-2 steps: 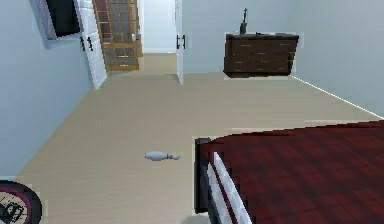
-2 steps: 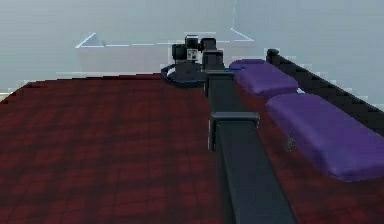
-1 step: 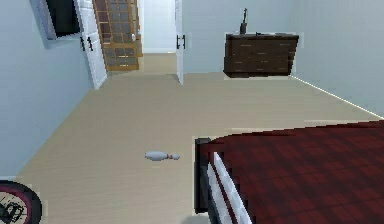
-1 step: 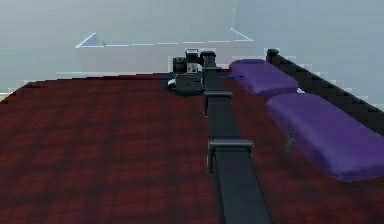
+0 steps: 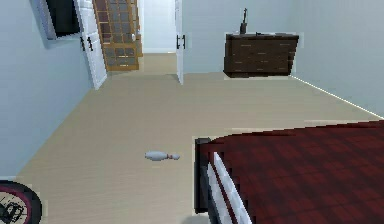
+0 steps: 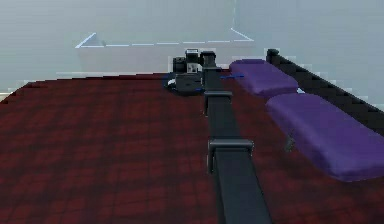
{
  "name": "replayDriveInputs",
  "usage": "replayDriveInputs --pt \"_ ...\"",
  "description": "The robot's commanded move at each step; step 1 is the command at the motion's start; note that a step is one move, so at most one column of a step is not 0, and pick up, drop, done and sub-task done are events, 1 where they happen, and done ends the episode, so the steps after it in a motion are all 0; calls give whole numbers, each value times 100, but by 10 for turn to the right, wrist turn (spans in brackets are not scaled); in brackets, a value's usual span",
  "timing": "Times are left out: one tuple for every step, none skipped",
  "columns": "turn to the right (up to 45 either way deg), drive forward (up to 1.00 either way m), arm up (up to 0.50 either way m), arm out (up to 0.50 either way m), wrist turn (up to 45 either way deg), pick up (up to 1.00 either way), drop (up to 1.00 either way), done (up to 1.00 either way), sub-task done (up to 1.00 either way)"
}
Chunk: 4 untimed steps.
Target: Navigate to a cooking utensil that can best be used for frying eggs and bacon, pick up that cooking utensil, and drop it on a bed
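Arm side view: at 12 o'clock the hand (image 6: 179,72) is at a dark round thing (image 6: 186,88) lying on the bed (image 6: 90,130); whether it grips anything cannot be told. Purple pillows (image 6: 320,130) lie at 2 o'clock. Forward view: a small grey object (image 5: 160,156) lies on the floor by the bed's corner, and a dark dresser (image 5: 262,55) stands at 1 o'clock.

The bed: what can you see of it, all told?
The bed wears a dark red plaid cover, lying flat. Two purple pillows lie in a row along its dark headboard. A dark post and pale rails show at one corner. The robot's arm stretches above the cover, with a dark thing at the gripper; held or not, I cannot tell.
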Motion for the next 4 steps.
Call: replayDriveInputs --pt "0 0 0 0 0 0 100 0 0" --pt "0 0 4 0 0 0 0 0 0" --pt "0 0 0 -8 0 0 0 0 0" --pt "0 0 0 0 0 0 0 100 0"
